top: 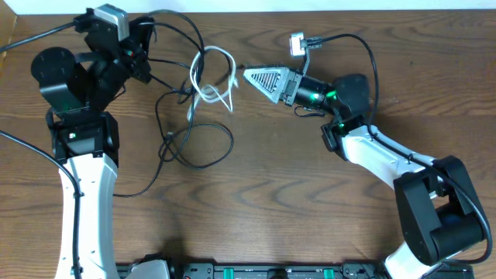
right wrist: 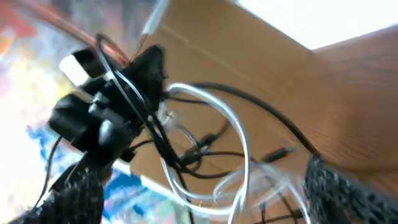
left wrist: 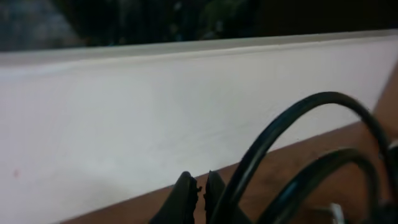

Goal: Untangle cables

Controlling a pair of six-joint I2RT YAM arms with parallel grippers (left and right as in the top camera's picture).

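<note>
Wooden table (top: 310, 201): left tool (top: 143, 58) clamps cables (top: 203, 97); right tool (top: 248, 75) gapes empty.

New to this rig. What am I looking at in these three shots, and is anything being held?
Two white-and-black robot arms work at a wooden table. The overhead view looks down from above; the other two come from cameras on each wrist. A tangle of thin cords lies between the arms: black cables and a looped white cable. The left gripper is shut with a black cable right beside its fingertips; whether it truly pinches that cable is unclear. The right gripper stands open just right of the white loop, holding nothing.
</note>
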